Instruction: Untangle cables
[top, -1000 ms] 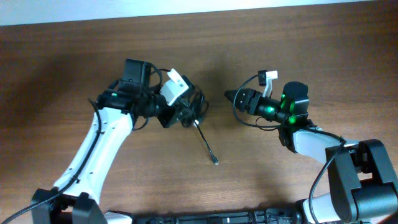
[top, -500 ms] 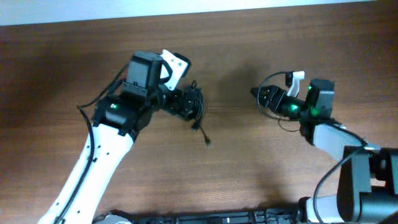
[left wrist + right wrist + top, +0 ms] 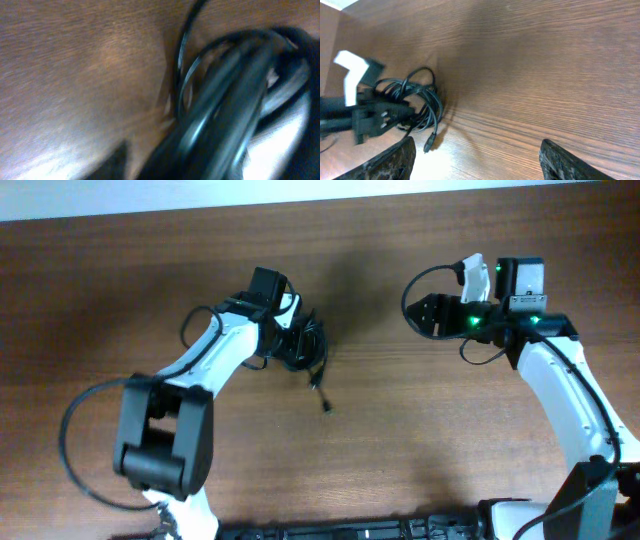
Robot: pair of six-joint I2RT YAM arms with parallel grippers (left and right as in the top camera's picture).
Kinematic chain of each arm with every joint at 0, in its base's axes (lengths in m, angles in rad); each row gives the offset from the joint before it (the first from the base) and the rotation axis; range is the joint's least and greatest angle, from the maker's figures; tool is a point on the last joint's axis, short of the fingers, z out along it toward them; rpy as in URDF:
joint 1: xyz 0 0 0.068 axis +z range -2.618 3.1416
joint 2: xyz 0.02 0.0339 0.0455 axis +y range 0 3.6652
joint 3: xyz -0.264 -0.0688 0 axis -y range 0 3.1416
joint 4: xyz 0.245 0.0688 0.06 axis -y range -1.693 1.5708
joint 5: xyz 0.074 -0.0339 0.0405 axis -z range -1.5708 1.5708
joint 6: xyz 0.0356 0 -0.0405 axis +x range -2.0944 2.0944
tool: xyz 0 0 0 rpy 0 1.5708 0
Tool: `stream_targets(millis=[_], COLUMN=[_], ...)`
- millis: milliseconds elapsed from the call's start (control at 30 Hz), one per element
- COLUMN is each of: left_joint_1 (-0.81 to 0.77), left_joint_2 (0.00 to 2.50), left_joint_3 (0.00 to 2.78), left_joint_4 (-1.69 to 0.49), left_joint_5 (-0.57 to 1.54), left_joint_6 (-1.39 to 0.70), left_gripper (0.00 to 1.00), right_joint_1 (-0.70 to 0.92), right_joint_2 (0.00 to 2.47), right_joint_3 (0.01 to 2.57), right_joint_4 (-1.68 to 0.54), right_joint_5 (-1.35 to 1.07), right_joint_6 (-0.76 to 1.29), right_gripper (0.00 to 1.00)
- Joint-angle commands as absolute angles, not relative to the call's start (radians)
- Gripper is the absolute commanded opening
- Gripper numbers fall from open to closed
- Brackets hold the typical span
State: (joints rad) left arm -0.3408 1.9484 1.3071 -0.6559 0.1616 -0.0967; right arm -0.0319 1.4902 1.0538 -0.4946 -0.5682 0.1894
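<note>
The cables [image 3: 308,345] are gathered in a tangled black bundle left of the table's middle, and one plug end [image 3: 325,404] is trailed toward the near side, just off the bundle. The bundle is being gripped at its left edge by the left gripper [image 3: 288,348], whose jaws are still closing on the cords; in the left wrist view only blurred strands are seen. The right gripper [image 3: 418,315] is held well apart to the right over the bare wooden table [image 3: 400,460], its fingers [image 3: 395,160] spread wide and empty.
</note>
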Motion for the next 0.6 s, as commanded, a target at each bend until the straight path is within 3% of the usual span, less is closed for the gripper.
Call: stream_targets(millis=[0,133,200,300,400,467,567], left_joint_1=[-0.337,-0.268,-0.188,-0.058,0.038,0.037,0.035], left_joint_2=[1.993,1.811,1.745,1.728,1.733,1.733,1.733], left_joint_3=[1.307,1.314,1.314,1.314,1.314,1.314,1.314], left_joint_4=[-0.644,-0.706,-0.734,-0.742,-0.751,-0.751,-0.782], left_joint_5=[0.197,0.68,0.77,1.108,1.373,1.461,1.463], left_joint_6=[-0.053,0.369,0.4,0.451,0.466,0.466,0.466], left_gripper=[0.0,0.0,0.0,0.0,0.0,0.0,0.0], right_joint_1=[0.007,0.098,0.124,0.124,0.131,0.174,0.242], right_joint_2=[1.479,1.479,1.481,1.483,1.497,1.517,1.544], right_joint_3=[1.072,1.071,1.071,1.07,1.07,1.07,1.07], right_joint_4=[-0.486,-0.486,-0.474,-0.423,-0.278,-0.215,-0.007], right_joint_5=[-0.568,-0.617,-0.617,-0.679,-0.953,-0.954,-0.906], right_joint_6=[0.226,0.128,0.1,0.1,0.06,0.075,0.245], right_gripper=[0.78,0.8,0.8,0.8,0.79,0.73,0.73])
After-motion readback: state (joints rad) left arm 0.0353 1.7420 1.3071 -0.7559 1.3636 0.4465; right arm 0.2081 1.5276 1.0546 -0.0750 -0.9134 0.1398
